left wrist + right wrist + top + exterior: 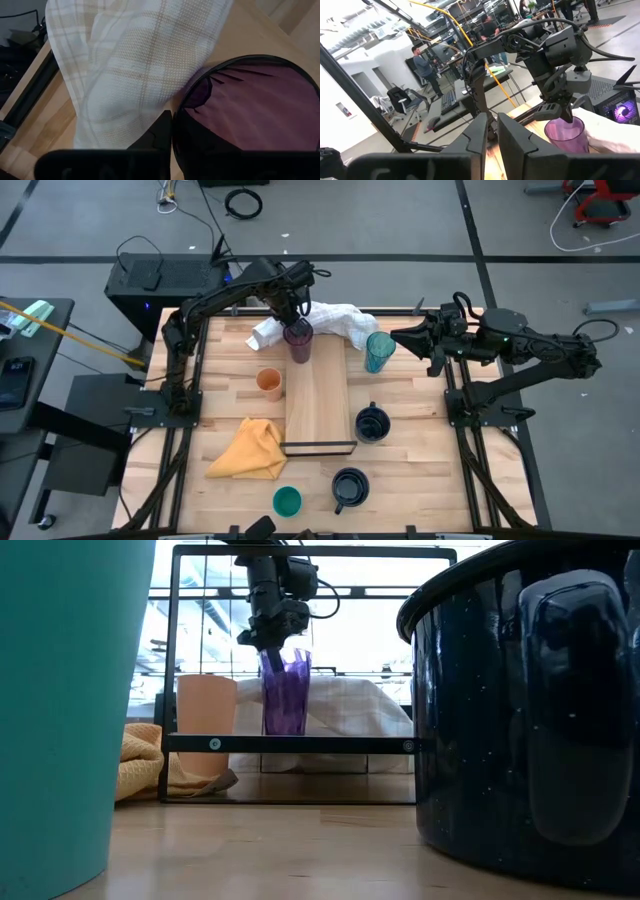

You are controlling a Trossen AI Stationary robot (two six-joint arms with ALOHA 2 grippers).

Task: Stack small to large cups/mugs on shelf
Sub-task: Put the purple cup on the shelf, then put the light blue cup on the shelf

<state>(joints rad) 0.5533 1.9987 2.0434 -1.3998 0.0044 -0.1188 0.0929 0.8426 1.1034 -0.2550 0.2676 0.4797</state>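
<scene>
Left gripper (297,323) jaws clenched on the rim of the purple tumbler (298,340), one finger inside, one outside. Tumbler stands upright at the shelf's (317,395) far end, against the white cloth (330,320). Right gripper (400,336), raised near the teal tumbler (379,351), has jaws nearly closed on nothing.

navy mugs (372,423): 2 | tumblers (298,340): 2 | short cups (269,383): 2 | cloths (250,448): 2

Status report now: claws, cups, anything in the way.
Left claw shut on purple cup rim, cup upright at shelf far end. Right claw idle, holding nothing, near teal tumbler. White towel crowds the purple cup.
</scene>
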